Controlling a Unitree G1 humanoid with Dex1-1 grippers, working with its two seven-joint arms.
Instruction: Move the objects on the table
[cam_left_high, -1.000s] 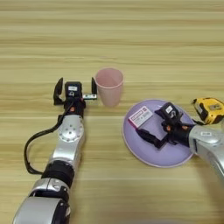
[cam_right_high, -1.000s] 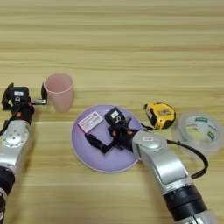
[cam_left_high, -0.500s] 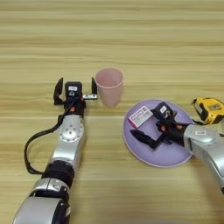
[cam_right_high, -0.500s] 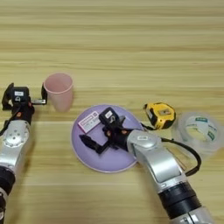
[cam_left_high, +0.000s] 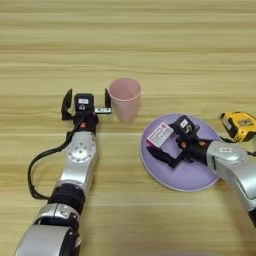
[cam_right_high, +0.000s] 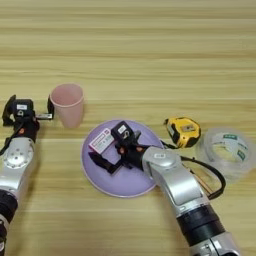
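A pale pink cup (cam_left_high: 125, 97) stands upright on the table (cam_left_high: 150, 45). My left gripper (cam_left_high: 86, 101) rests just left of it, open, and its right finger (cam_left_high: 107, 97) is close to the cup's wall. A lilac plate (cam_left_high: 192, 172) lies right of the cup, with a small pink-and-white box (cam_left_high: 161, 134) on its upper left part. My right gripper (cam_left_high: 171, 141) is low over the plate, open. One finger is at the box's right end and the other is below the box. A yellow tape measure (cam_left_high: 240, 125) lies right of the plate.
A clear roll of tape (cam_right_high: 227, 150) lies right of the tape measure. A black cable (cam_right_high: 212, 175) loops beside my right forearm. The far half of the table is bare wood.
My right gripper has slid slightly left over the plate, beside the box. The box, the cup and my left arm have stayed put.
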